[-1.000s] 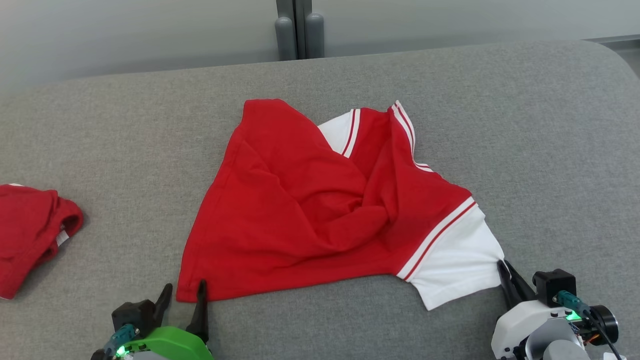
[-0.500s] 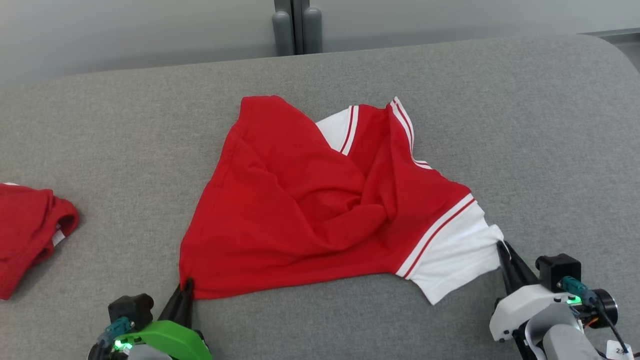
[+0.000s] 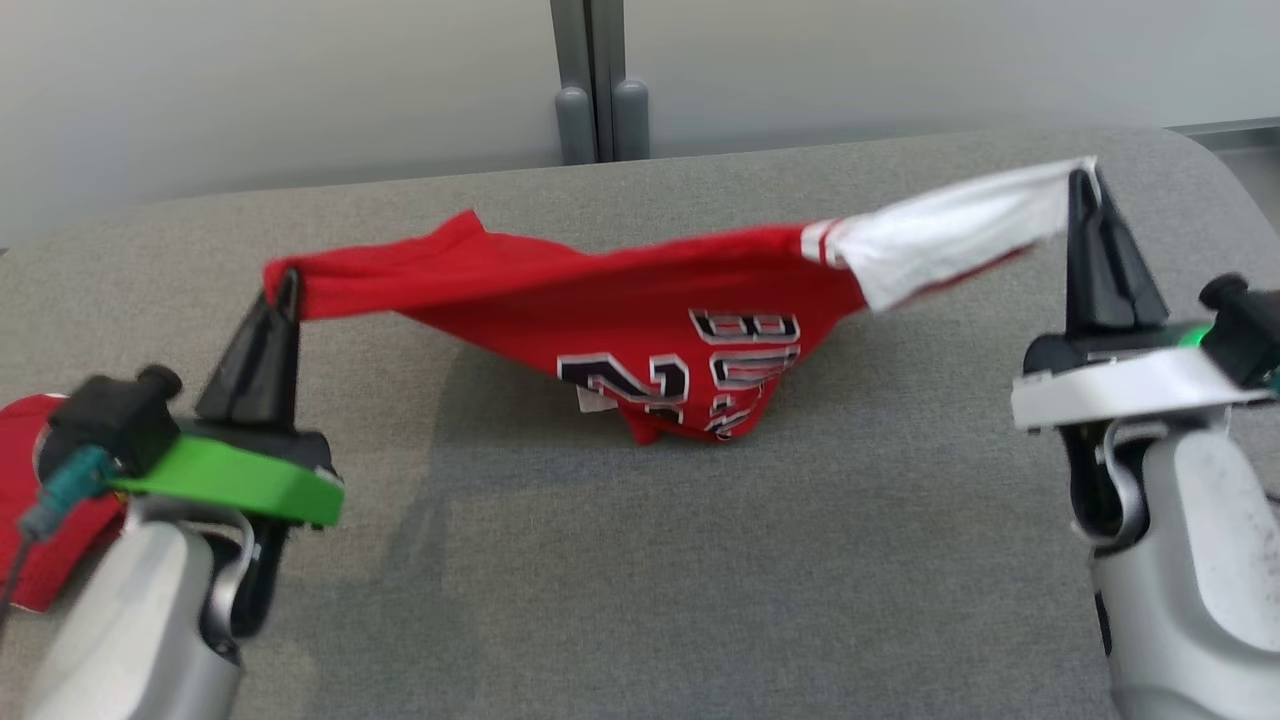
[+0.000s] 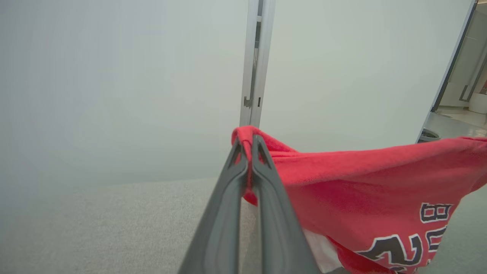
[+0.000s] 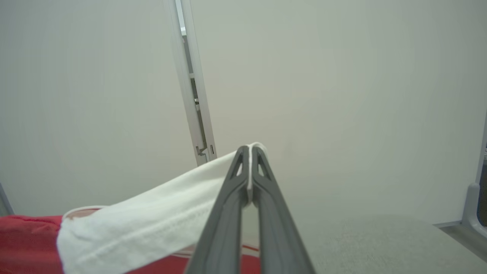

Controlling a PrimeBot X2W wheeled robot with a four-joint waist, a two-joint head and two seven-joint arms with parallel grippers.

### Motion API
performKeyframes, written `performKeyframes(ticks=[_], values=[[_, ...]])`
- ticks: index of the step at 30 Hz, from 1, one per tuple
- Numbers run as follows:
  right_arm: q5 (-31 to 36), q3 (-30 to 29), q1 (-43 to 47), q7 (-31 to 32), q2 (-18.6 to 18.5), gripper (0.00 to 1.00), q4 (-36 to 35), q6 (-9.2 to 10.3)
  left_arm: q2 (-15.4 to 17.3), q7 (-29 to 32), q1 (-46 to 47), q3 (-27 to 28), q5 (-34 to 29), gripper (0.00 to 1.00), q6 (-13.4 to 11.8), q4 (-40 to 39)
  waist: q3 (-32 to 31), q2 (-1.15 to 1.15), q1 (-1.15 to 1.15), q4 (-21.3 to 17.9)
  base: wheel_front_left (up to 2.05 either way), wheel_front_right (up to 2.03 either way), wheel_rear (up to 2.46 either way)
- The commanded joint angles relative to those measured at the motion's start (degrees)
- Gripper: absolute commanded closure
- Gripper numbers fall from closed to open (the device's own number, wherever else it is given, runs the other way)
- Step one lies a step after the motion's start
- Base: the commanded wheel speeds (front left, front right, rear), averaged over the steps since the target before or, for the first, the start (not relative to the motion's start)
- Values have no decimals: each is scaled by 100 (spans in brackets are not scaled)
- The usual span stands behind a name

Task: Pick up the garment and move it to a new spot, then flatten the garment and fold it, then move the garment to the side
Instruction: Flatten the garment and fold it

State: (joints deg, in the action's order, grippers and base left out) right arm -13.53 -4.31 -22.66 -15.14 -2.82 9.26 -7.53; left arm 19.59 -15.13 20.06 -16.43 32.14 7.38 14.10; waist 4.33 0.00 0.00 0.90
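Head view: holding the red garment (image 3: 620, 300) up over the grey desk (image 3: 600, 560), stretching it out like a rope between two pincers. Pinching one red corner tight with the left pincer (image 3: 287, 290), its fingers (image 3: 255, 360) pressing together on the cloth, above the left side of the desk. Pinching the tip of the white sleeve (image 3: 950, 235) tight with the right pincer (image 3: 1085, 185), fingers pressing together there too, above the far right corner of the desk. Sagging down in the middle, with the lowest bunch of cloth hanging near the middle of the desk and seeming to be touching it. Showing black and white letters and numbers (image 3: 700, 375) on the hanging part. Leaving another red cloth (image 3: 50, 570) lying at the left edge of the desk, partly hidden behind the left arm (image 3: 130, 600).

Left wrist view: squeezing the red corner between both dark fingers, with the garment trailing away to the right of the view.

Right wrist view: squeezing the white sleeve edge between both dark fingers, with the red part trailing off to the lower left.
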Motion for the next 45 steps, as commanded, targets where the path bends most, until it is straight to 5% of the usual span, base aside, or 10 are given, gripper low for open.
performKeyframes(ticks=[1, 6, 12, 19, 36, 45], values=[[76, 3, -240, -1, -17, 100, -207, 8, 216, -2, 283, -47, 0, 100, 18, -156, -38, 0, 0, 6, 0, 0, 0], [293, 287, -1219, -2, -323, 100, -856, 8, 899, 37, 1225, -311, 148, 100, 18, -617, -74, 0, 0, -8, 0, 0, 0], [414, 453, -2612, 170, -791, 100, -899, 8, 1312, 594, 2339, -446, 442, 100, 18, -871, 104, 0, 0, -29, 0, 0, 0], [1054, 677, -3908, 494, -1062, 100, -256, 8, 1357, 945, 3178, -606, 654, 100, 18, -632, 754, 0, 0, -61, 0, 0, 0], [3209, -214, -6349, 89, -202, 100, 1155, 9, 1275, 44, 5358, -674, 464, 100, 18, 1003, 2585, 0, 0, -447, 0, 0, 0], [3105, -473, -5835, -5, -41, 100, 945, 9, 1095, -3, 4688, -251, 395, 100, 18, 818, 2758, 0, 0, -425, 0, 0, 0]])
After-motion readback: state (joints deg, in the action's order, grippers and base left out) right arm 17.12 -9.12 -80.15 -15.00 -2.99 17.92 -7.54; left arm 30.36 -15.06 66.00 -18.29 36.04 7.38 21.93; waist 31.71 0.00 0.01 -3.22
